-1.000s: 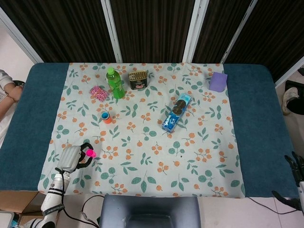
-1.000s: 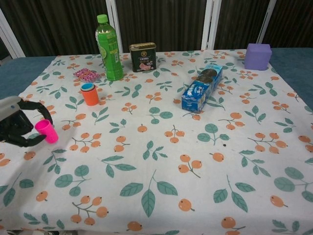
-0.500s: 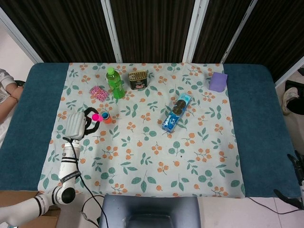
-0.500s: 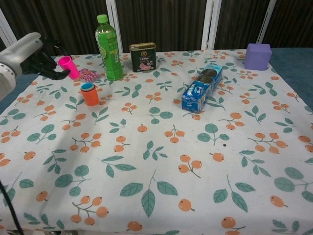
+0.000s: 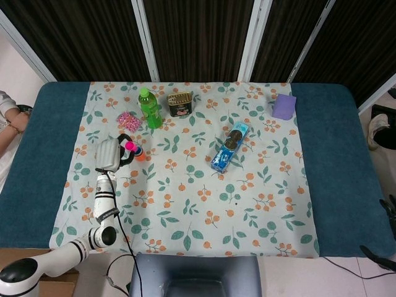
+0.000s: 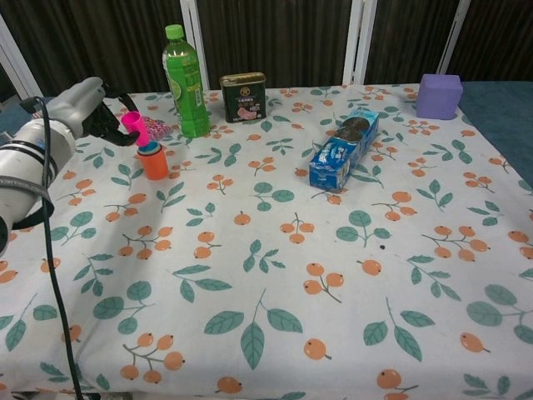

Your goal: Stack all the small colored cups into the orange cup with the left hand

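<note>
The left hand (image 5: 110, 153) in the head view holds a pink cup (image 5: 130, 146) in its fingertips, right beside the orange cup (image 5: 139, 154), which stands on the flowered cloth of the desk (image 5: 37, 154) in front of the green bottle (image 5: 149, 108). The pink cup lies between the hand and the orange cup, so the target is just to the right of the hand and slightly nearer the robot. Something blue shows inside the orange cup from above. At the far right edge only a few dark fingers of the right hand (image 5: 391, 210) appear, well apart from everything; whether they are spread or curled cannot be told.

From the chest view, the left hand (image 6: 104, 117) grips the pink cup (image 6: 134, 127) tilted, its closed end pointing down toward the mouth of the orange cup (image 6: 153, 162). A blue cup (image 6: 150, 148) is already nested there, its rim standing above the orange rim. My judgement: the pink cup needs righting over that opening before release.
</note>
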